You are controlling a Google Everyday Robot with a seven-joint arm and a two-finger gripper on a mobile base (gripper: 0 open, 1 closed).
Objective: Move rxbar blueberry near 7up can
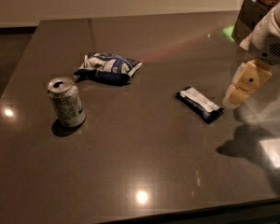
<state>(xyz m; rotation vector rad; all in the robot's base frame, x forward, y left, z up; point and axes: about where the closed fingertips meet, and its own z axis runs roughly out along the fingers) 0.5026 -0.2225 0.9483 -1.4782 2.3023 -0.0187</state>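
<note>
On the dark desk (144, 162), the can (66, 102) stands upright at left, a chip bag (108, 68) farther back. The bar (199, 104) lies flat right of centre. My claw (234, 96) hangs just beside it; clenched or released, I cannot tell.

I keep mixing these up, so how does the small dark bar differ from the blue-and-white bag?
The rxbar blueberry is small, flat and navy with a white panel; the chip bag is larger, puffy, blue-and-white. The bar lies close to the claw at right; the bag sits farther back, nearer the 7up can. Both lie on the table.
</note>
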